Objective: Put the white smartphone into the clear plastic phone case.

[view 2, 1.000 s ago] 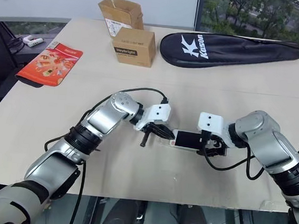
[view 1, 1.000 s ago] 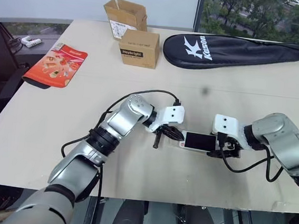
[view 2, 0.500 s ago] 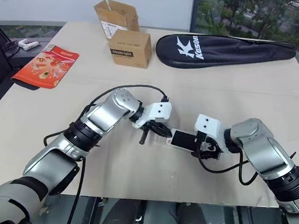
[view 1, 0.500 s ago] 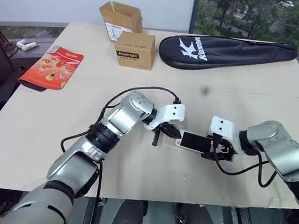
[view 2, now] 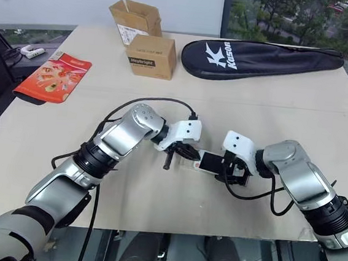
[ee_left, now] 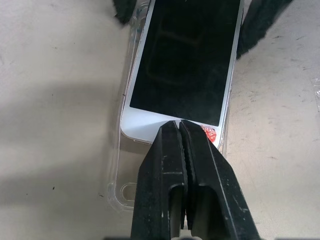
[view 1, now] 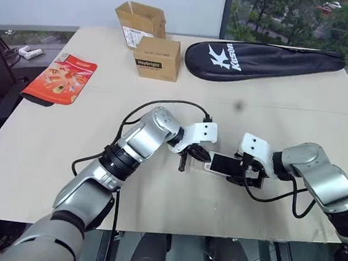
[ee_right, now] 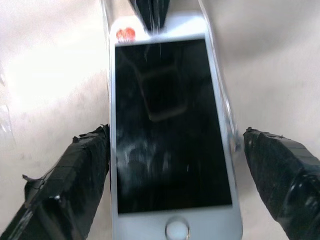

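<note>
The white smartphone (view 1: pixel 223 164) lies screen up at the table's middle, between my two grippers. In the left wrist view the clear plastic phone case (ee_left: pixel 120 185) shows around it, its empty end sticking out past the phone (ee_left: pixel 185 60). My left gripper (ee_left: pixel 179 124) is shut, its tips resting on the phone's white end beside a red sticker (ee_left: pixel 210 134). My right gripper (ee_right: pixel 175 137) is open at the home-button end, one black finger (ee_right: pixel 75 170) on each side of the phone (ee_right: pixel 167 130), with a small gap on at least one side.
Two cardboard boxes (view 1: pixel 159 56) and a black racket bag (view 1: pixel 267 55) sit at the back. A red packet (view 1: pixel 62 76) lies at the far left. A black cable (view 1: pixel 164 105) loops over my left arm. The table's front edge (view 1: pixel 170 232) is close.
My right gripper has slid a little toward the left gripper along the phone, and its fingers have spread wider. The left gripper stays shut on the same spot.
</note>
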